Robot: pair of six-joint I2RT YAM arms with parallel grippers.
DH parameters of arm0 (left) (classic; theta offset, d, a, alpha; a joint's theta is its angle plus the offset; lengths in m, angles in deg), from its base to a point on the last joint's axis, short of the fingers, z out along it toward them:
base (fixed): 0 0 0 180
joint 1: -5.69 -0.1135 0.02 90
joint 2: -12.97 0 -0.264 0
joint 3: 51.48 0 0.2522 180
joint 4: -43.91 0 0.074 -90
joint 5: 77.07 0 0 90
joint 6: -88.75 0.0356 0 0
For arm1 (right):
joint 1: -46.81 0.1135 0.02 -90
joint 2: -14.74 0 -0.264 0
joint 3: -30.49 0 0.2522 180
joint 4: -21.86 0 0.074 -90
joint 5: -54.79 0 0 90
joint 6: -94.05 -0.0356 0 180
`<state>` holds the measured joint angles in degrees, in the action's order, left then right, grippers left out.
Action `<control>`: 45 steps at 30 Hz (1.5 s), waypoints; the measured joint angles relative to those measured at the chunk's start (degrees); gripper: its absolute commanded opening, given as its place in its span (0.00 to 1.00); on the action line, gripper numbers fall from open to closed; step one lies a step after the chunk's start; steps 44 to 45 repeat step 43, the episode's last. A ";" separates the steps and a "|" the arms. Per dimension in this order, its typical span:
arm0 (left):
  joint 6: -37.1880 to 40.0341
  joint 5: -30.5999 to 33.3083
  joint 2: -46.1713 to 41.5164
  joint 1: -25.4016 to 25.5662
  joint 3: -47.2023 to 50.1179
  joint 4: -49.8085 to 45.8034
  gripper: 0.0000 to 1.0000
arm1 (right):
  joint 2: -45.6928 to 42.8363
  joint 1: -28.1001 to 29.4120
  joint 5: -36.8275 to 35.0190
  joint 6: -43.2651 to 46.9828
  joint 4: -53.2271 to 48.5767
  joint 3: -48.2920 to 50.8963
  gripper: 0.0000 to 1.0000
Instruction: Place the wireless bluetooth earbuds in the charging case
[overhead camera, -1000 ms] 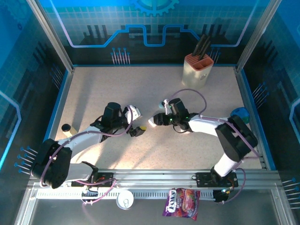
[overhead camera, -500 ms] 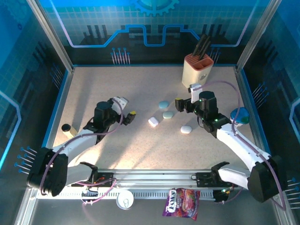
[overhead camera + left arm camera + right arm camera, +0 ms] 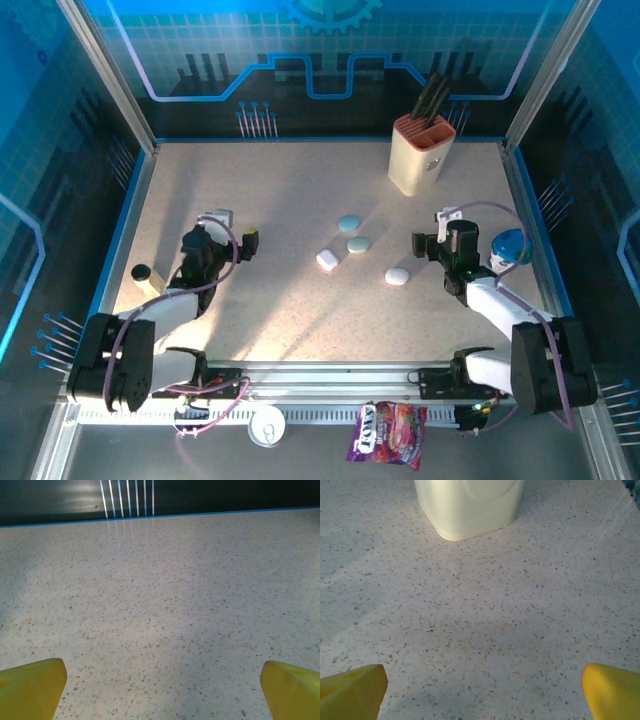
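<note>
Gaping wide, the left gripper (image 3: 160,690) shows its two yellow fingertips (image 3: 30,687) at opposite corners of its wrist view, with bare speckled table (image 3: 280,180) between them; the right gripper (image 3: 481,690) stands just as far apart, clamped on nothing, facing the cream knife block (image 3: 470,505); from above, both arms sit folded near the table's side edges, well apart from the work.

Between them, mid-table, lie four pebble-like charging cases (image 3: 349,222); two are pale blue-green and close together, a white case (image 3: 327,260) lies just beside them, and a second white case (image 3: 397,276) lies nearer the right arm. Whether any lid is up, or whether earbuds lie loose beside the cases, is too small to tell.

The step in hand looks like a retreat from the cases. Placing a bud would likely go best with one gripper pinning a case by its long sides while the other lowers a bud straight down into its well; the glossy shells probably slip, so a slow, centred, gentle close seems wise.
</note>
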<state>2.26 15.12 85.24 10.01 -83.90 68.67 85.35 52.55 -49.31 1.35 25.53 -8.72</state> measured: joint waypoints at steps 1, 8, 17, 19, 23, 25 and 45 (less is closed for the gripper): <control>-0.46 -0.02 1.11 -0.33 0.04 0.98 0.99 | 0.79 -0.31 0.28 0.00 1.62 0.48 1.00; -0.83 -0.11 7.58 -1.66 -1.05 4.70 0.99 | 4.15 -1.66 4.15 0.63 11.32 2.49 1.00; -2.58 -0.44 16.31 -4.59 -2.12 10.95 0.99 | 12.94 -2.84 11.69 1.27 22.62 2.08 1.00; -2.82 -0.44 16.31 -4.59 -2.21 11.43 0.99 | 16.44 -3.19 12.66 1.33 25.94 2.19 1.00; -3.45 -0.42 16.31 -4.59 -2.21 12.04 0.99 | 17.73 -3.21 13.29 1.49 28.30 2.71 1.00; -3.50 -0.42 16.31 -4.59 -2.21 12.26 0.99 | 17.73 -3.19 13.29 1.60 29.66 2.71 1.00; -3.56 -0.46 16.31 -4.59 -2.38 12.83 0.99 | 17.73 -3.17 13.14 2.36 30.67 2.71 1.00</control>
